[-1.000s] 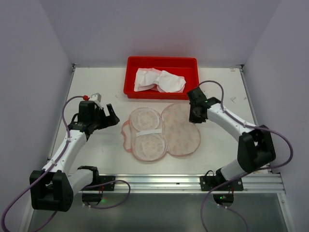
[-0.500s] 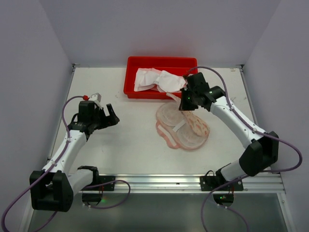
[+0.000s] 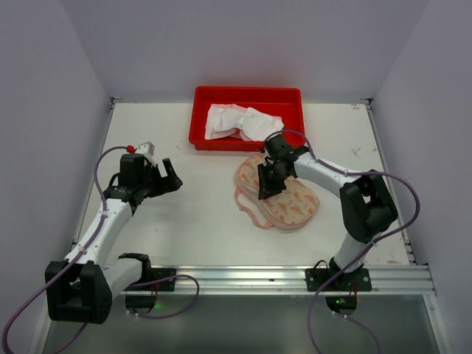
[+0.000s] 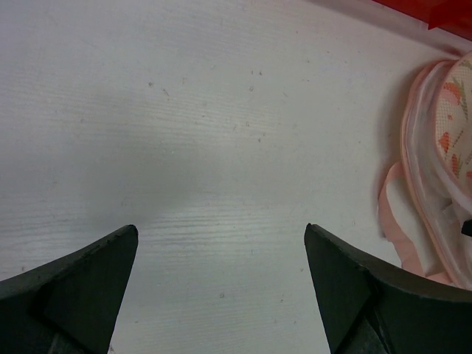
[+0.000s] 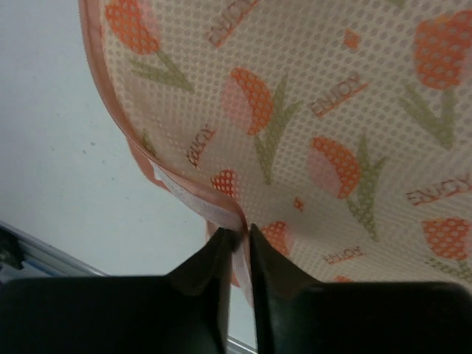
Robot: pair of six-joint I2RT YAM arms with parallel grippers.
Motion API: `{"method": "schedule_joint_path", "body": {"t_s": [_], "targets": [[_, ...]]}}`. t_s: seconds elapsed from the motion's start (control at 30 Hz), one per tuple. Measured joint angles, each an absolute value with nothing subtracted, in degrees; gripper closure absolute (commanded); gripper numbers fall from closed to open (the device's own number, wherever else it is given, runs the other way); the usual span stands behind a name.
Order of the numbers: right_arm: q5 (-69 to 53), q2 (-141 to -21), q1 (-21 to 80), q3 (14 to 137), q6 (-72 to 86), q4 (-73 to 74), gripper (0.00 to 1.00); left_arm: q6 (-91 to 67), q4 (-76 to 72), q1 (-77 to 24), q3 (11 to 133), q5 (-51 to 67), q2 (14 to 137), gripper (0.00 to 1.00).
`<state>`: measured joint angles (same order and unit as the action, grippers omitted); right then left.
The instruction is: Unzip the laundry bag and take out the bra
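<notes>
The laundry bag (image 3: 295, 203) lies folded over on the table in front of the red tray, printed side up, with its pink rim showing along the left edge. My right gripper (image 3: 264, 189) is opening to let go of that pink rim at the bag's left side, seen close in the right wrist view (image 5: 237, 234) under the tulip-print fabric (image 5: 317, 110). The white bra (image 3: 243, 122) lies crumpled in the red tray (image 3: 247, 90). My left gripper (image 3: 174, 175) is open and empty over bare table, left of the bag. In the left wrist view (image 4: 221, 243), the bag's edge (image 4: 442, 147) shows at the right.
The red tray stands at the back centre, touching the bag's far end. White walls close in the table on the left, back and right. A metal rail (image 3: 258, 276) runs along the near edge by the arm bases.
The bag lay spread open with its lining up. My right gripper lifted its right half and carried it left, folding the bag over and dragging it rightward. The left arm has not moved.
</notes>
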<state>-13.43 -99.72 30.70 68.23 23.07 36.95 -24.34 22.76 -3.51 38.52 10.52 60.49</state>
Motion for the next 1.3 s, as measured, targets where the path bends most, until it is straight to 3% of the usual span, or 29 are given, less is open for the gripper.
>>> {"method": "schedule_joint_path", "body": {"t_s": [0.1,0.2,0.43,0.63,1.07,1.23,1.3], "targets": [[-16.12,-99.50,30.85,68.01,21.56,36.80,0.50,-24.34,22.74,-3.51,38.52,10.52,60.49,0.02],[-16.53,-97.49,31.07,68.01,20.56,36.82,0.42,-24.34,22.76,-3.51,38.52,10.52,60.49,0.02],[-9.82,-90.32,29.47,68.64,21.19,35.57,0.46,-24.34,22.76,-3.51,38.52,10.48,60.49,0.02],[-7.14,-96.95,29.34,67.72,21.45,32.03,0.48,-24.34,22.76,-3.49,38.52,10.48,60.47,0.02],[-7.70,-101.95,49.04,65.41,25.47,32.14,0.49,-24.43,22.85,-3.49,38.57,10.50,57.63,0.02],[-7.14,-100.68,53.15,69.30,27.24,33.21,0.42,-24.69,24.56,-3.49,41.23,10.55,57.10,0.02],[-5.04,-98.26,52.80,71.31,27.55,33.45,0.28,-24.86,25.43,-3.49,43.13,10.52,56.73,0.01]]}}
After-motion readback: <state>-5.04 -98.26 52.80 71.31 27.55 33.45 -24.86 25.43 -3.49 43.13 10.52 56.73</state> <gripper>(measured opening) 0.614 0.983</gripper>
